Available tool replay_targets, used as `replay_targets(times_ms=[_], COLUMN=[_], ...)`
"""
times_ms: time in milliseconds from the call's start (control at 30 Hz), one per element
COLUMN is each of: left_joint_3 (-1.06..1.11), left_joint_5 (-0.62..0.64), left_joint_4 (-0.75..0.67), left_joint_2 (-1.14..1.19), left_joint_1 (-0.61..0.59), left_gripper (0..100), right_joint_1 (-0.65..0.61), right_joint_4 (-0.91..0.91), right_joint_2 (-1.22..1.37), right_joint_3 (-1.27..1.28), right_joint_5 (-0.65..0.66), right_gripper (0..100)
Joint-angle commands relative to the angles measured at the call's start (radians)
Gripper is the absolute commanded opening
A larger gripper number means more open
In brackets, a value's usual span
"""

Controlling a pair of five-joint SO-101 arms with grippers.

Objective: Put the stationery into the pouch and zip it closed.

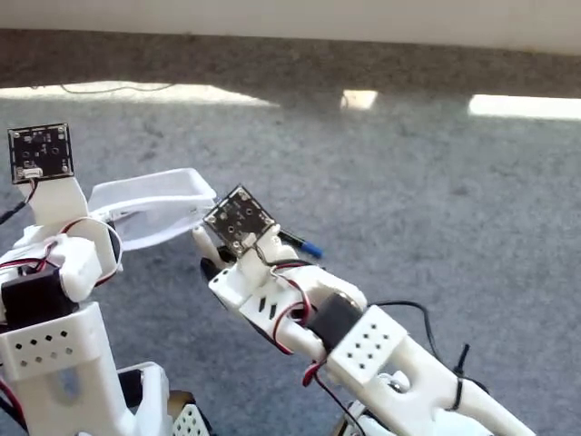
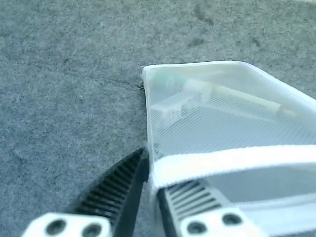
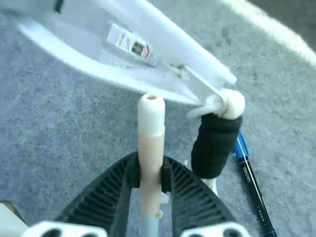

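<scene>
I had the left gripper [image 2: 151, 172] clamped on the rim of the white, translucent mesh pouch [image 2: 222, 123], holding its mouth lifted off the grey, carpet-like table surface [image 1: 408, 182] so that there was an opening to aim at. Through the mesh I could see a few pale white pieces [image 2: 197, 94] already lying inside. The right gripper [image 3: 150, 165] was closed tight around a slim cream-coloured pen [image 3: 150, 128], its tip pointed at the pouch mouth just ahead, which I judged the right line for sliding it in. On the surface beside that gripper lay a blue pen [image 3: 249, 177], yet to be packed; the zip had to wait.
</scene>
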Motion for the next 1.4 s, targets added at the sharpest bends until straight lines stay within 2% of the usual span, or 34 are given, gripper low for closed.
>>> replay_targets(times_ms=[0, 133, 367, 533, 700, 1000, 1167, 1367], left_joint_3=[-0.012, -0.012, -0.012, -0.012, -0.012, -0.012, 0.005, 0.016], left_joint_5=[-0.003, -0.003, -0.003, -0.003, -0.003, -0.003, -0.003, -0.003], left_joint_4=[-0.014, -0.014, -0.014, -0.014, -0.014, -0.014, -0.025, -0.041], left_joint_2=[-0.031, -0.031, -0.031, -0.031, -0.031, -0.031, -0.031, -0.031], left_joint_1=[0.012, 0.012, 0.012, 0.012, 0.012, 0.012, 0.012, 0.012], left_gripper=[1, 1, 1, 1, 1, 1, 1, 1], right_joint_1=[-0.004, -0.004, -0.007, -0.007, -0.007, -0.007, -0.007, -0.007], right_joint_4=[0.025, 0.107, 0.077, -0.116, -0.389, -0.811, -0.886, -0.984], right_joint_2=[-0.145, -0.28, -0.478, -0.576, -0.634, -0.645, -0.624, -0.44], right_joint_3=[-0.035, -0.039, -0.035, 0.035, 0.15, 0.348, 0.412, 0.407], right_joint_5=[-0.003, -0.006, -0.009, -0.009, -0.009, -0.005, -0.003, -0.002], right_gripper=[0.4, 0.4, 0.4, 0.4, 0.4, 0.4, 0.4, 0.5])
